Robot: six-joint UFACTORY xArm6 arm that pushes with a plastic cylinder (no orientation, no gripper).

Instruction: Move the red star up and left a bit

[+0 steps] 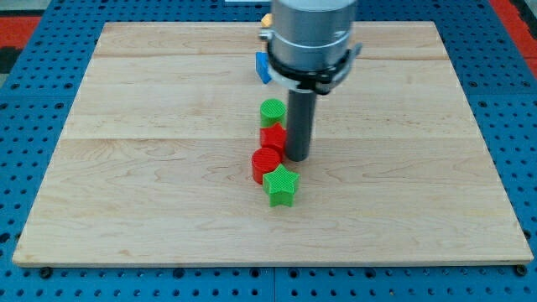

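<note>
A red block point(272, 137), partly hidden so its star shape is hard to make out, lies near the board's middle. A green cylinder point(272, 111) touches it just above. A red cylinder point(265, 163) sits just below it, with a green star point(282, 184) at that cylinder's lower right. My tip point(298, 157) is down on the board right beside the red block, on its right side and slightly below, close to the red cylinder's upper right.
A blue block point(263, 67) and an orange block point(266, 19) show at the view's top, both mostly hidden behind the arm's grey body point(312, 38). The wooden board point(151, 168) lies on a blue pegboard point(25, 101).
</note>
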